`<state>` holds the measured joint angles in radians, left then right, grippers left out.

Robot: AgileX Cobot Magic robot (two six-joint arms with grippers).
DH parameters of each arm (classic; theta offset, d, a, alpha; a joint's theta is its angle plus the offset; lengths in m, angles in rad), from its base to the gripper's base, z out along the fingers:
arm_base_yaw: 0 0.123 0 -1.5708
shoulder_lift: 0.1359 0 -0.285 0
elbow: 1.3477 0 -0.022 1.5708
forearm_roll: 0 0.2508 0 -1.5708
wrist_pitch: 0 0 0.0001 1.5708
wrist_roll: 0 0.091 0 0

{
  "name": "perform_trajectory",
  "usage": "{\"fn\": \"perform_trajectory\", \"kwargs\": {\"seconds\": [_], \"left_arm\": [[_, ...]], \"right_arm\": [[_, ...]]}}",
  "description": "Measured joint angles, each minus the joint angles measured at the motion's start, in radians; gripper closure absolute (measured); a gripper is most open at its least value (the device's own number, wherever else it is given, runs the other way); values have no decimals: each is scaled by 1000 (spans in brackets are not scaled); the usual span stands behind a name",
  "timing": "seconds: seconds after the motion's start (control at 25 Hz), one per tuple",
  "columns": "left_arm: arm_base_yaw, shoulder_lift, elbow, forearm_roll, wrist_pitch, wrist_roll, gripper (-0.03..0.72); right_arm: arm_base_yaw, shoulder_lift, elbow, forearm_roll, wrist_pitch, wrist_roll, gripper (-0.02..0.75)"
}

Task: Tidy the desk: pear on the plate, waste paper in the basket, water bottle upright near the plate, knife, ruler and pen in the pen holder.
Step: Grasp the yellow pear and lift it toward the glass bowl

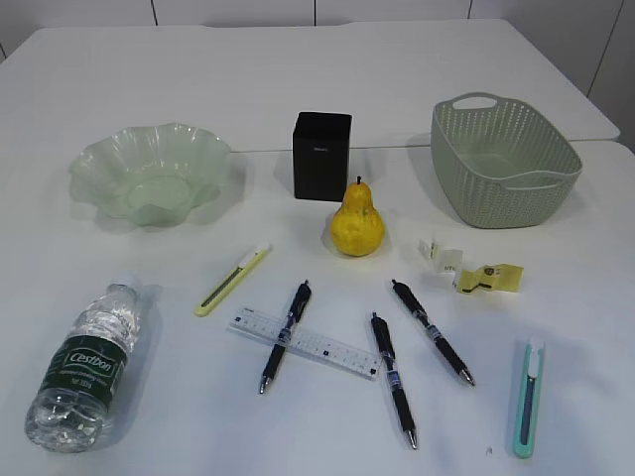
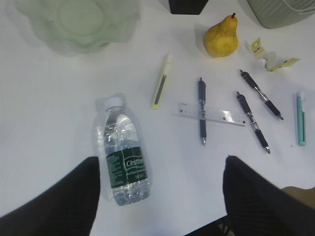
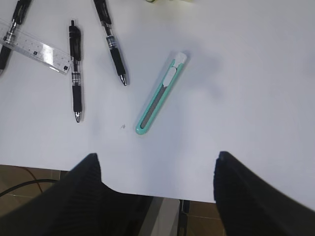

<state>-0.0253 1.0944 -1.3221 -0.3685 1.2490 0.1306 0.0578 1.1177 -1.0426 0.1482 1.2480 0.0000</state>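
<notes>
Neither arm shows in the exterior view. A yellow pear [image 1: 357, 223] stands mid-table, with the glass plate [image 1: 104, 164] at back left, the black pen holder [image 1: 321, 154] behind it and the green basket [image 1: 501, 159] at back right. Crumpled waste paper [image 1: 471, 268] lies right of the pear. The water bottle [image 1: 89, 362] lies on its side at front left. A yellow knife [image 1: 233, 280], a clear ruler [image 1: 327, 345] and three pens [image 1: 393, 377] lie in front. My left gripper [image 2: 161, 162] hangs open above the bottle [image 2: 123, 157]. My right gripper [image 3: 156, 156] is open, short of the teal knife [image 3: 162, 93].
The teal knife [image 1: 529, 397] lies at the front right corner. One pen [image 1: 286, 335] lies across the ruler. The table's front edge [image 3: 197, 199] runs under my right gripper, with floor and a cable below it.
</notes>
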Motion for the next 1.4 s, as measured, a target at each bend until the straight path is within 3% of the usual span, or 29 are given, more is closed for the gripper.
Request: {"fn": "perform_trajectory", "kwargs": {"seconds": [0.36, 0.64, 0.8, 0.96, 1.4], "left_arm": [[-334, 276, -203, 214, 0, -59, 137], [-511, 554, -386, 356, 0, -131, 137], [-558, 702, -516, 369, 0, -149, 132], [-581, 833, -632, 356, 0, -151, 80], [-588, 1157, -894, 277, -2, -152, 67]], "right_arm": [[0, 0, 0, 1, 0, 0, 186], [0, 0, 0, 1, 0, 0, 187], [0, 0, 0, 1, 0, 0, 186], [0, 0, 0, 1, 0, 0, 186], [0, 0, 0, 1, 0, 0, 187]]}}
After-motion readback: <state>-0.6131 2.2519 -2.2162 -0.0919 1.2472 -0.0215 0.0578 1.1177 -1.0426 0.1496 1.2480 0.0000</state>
